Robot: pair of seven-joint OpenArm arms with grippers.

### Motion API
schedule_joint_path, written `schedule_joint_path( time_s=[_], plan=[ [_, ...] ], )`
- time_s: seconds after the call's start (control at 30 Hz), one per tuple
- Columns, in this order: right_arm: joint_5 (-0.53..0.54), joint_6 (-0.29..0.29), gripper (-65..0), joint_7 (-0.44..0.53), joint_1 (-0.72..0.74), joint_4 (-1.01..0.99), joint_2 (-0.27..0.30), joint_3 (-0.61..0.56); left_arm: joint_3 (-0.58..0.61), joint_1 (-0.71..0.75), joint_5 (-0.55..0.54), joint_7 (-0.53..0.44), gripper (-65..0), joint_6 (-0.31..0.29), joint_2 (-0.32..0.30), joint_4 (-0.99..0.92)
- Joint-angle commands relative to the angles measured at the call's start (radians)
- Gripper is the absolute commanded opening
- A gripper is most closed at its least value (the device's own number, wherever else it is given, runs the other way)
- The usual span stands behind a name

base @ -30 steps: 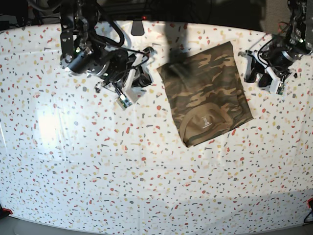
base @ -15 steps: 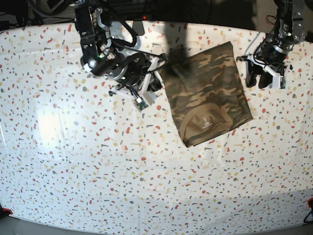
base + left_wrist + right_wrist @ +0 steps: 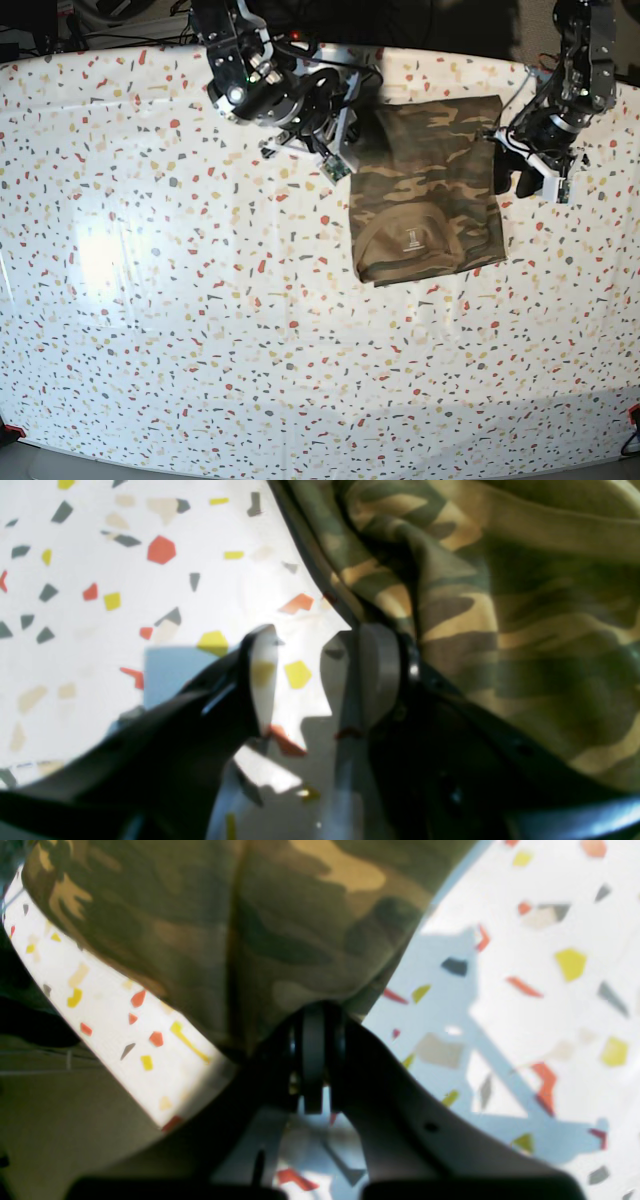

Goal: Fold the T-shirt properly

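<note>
The camouflage T-shirt [image 3: 430, 180] lies folded into a rectangle at the table's back right, its tan neck patch [image 3: 415, 240] facing up near the front edge. My right gripper [image 3: 352, 135] sits at the shirt's back left corner. In the right wrist view that gripper [image 3: 314, 1060] is shut, and bunched T-shirt cloth [image 3: 240, 930] runs into its tips. My left gripper [image 3: 515, 172] stands beside the shirt's right edge. In the left wrist view it [image 3: 315, 675] is open with only table between its fingers [image 3: 260, 680], and the T-shirt [image 3: 500, 605] lies against the outer side of one finger.
The table [image 3: 200, 300] wears a white cover speckled with coloured chips. Its far edge runs just behind both arms, with dark cables beyond it. The right arm's body [image 3: 260, 85] leans over the back middle of the table.
My right gripper has travelled right and toward the back, and the shirt has swung with it from tilted to nearly square. The left gripper has moved down against the shirt's right edge.
</note>
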Motion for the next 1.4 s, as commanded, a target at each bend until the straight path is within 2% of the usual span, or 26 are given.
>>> schedule_joint_path(
  time_s=[0.0, 0.17, 0.27, 0.47, 0.57, 0.63, 0.77, 0.87, 0.93, 1.13, 1.27, 1.37],
  plan=[
    [0.012, 0.007, -65.0, 0.018, 0.002, 0.019, -0.006, -0.003, -0.001, -0.01, 0.002, 0.003, -39.0, 0.002, -0.007, 0.006],
    [0.016, 0.013, -65.0, 0.025, -0.014, 0.019, -0.008, -0.003, -0.001, -0.026, 0.002, -0.008, -39.0, 0.003, -0.008, 0.006],
    [0.018, 0.015, -65.0, 0.027, -0.018, 0.029, -0.008, -0.003, -0.002, -0.022, 0.0, -0.054, -39.0, 0.003, -0.016, 0.006],
    [0.018, 0.015, -65.0, 0.025, -0.052, 0.145, -0.008, 0.034, -0.003, 0.03, -0.209, -0.075, -39.0, 0.003, -0.106, 0.035],
    [0.018, 0.015, -65.0, 0.026, -0.082, 0.196, -0.008, 0.075, -0.037, 0.084, -0.231, -0.075, -39.0, 0.003, -0.138, 0.08],
    [0.018, 0.015, -65.0, 0.027, -0.107, 0.224, -0.008, 0.099, -0.092, 0.131, -0.239, -0.075, -39.0, 0.003, -0.138, 0.118],
    [0.018, 0.016, -65.0, 0.027, -0.182, 0.293, -0.006, 0.151, -0.205, 0.251, -0.261, -0.074, -39.0, 0.002, -0.119, 0.225],
    [0.019, 0.047, -65.0, 0.027, -0.258, 0.362, -0.006, 0.181, -0.273, 0.348, -0.261, -0.074, -39.0, 0.002, -0.094, 0.301],
    [0.019, 0.049, -65.0, 0.024, -0.317, 0.412, -0.005, 0.186, -0.312, 0.407, -0.261, -0.074, -39.0, -0.008, -0.077, 0.334],
    [0.018, 0.049, -65.0, -0.014, -0.498, 0.539, -0.005, 0.188, -0.407, 0.557, -0.261, -0.066, -39.0, -0.107, -0.005, 0.363],
    [0.017, 0.049, -65.0, -0.021, -0.603, 0.593, -0.005, 0.188, -0.476, 0.653, -0.261, -0.064, -39.0, -0.195, 0.039, 0.363],
    [0.006, 0.048, -65.0, -0.065, -0.661, 0.612, -0.003, 0.188, -0.518, 0.707, -0.261, -0.063, -39.0, -0.233, 0.061, 0.363]
  ],
)
